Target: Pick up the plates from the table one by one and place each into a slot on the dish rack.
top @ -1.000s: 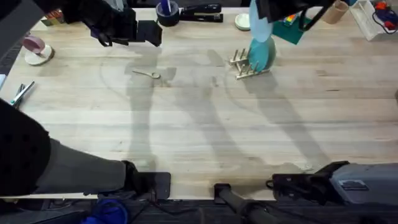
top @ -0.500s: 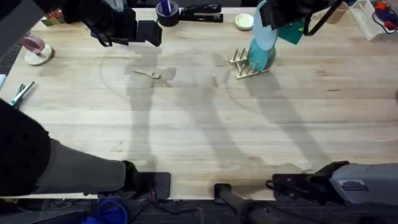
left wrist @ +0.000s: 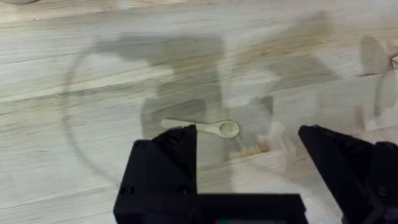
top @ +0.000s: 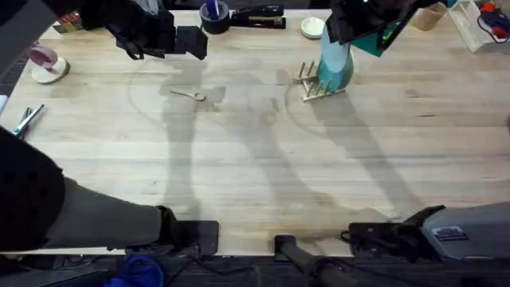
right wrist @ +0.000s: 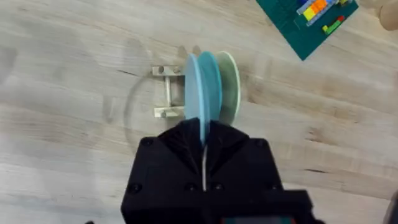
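My right gripper (top: 344, 24) is shut on the rim of the light blue plate (top: 334, 54), holding it upright and edge-on over the dish rack (top: 312, 83) at the table's (top: 255, 159) far right. In the right wrist view the light blue plate (right wrist: 200, 93) stands right beside a teal plate (right wrist: 211, 84) and a pale cream-green plate (right wrist: 230, 84), both upright in the rack (right wrist: 165, 93). Whether the blue plate rests in a slot I cannot tell. My left gripper (top: 190, 41) hovers open and empty left of centre, its black fingers (left wrist: 171, 155) above bare wood.
A small spoon (top: 190, 95) lies left of centre, also below the left gripper (left wrist: 205, 127). A white bowl (top: 311, 28), a green baseplate (right wrist: 305, 18), a tape roll (top: 214, 14) and a stapler (top: 259, 14) line the far edge. A pink-topped item (top: 44, 64) sits far left.
The right gripper has turned the light blue plate more edge-on and lowered it towards the rack, next to the teal plate. The left arm has not moved.
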Available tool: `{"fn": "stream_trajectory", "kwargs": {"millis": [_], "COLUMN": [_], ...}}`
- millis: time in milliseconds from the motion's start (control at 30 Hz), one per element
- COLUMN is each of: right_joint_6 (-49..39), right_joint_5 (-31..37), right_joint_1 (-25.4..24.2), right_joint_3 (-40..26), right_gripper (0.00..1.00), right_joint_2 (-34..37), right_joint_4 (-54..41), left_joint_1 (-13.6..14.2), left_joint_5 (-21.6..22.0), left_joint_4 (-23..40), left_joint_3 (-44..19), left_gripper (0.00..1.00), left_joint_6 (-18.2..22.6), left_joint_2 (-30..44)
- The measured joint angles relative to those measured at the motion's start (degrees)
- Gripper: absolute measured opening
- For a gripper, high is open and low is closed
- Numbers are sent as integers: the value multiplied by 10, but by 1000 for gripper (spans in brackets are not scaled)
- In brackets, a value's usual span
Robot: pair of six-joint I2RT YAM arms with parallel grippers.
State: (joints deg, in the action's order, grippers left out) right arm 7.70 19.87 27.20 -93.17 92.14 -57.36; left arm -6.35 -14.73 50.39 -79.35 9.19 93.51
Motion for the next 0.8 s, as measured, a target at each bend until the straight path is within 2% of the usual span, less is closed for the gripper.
{"fn": "stream_trajectory", "kwargs": {"millis": [800], "right_joint_6": [-5], "right_joint_5": [-22], "right_joint_1": [0], "right_joint_3": [0], "right_gripper": [31], "right_joint_2": [74], "right_joint_4": [8], "left_joint_1": [0], "left_joint_5": [0], "left_joint_4": [0], "left_joint_3": [0], "left_gripper": [995], "left_joint_6": [0], "left_joint_2": [0]}}
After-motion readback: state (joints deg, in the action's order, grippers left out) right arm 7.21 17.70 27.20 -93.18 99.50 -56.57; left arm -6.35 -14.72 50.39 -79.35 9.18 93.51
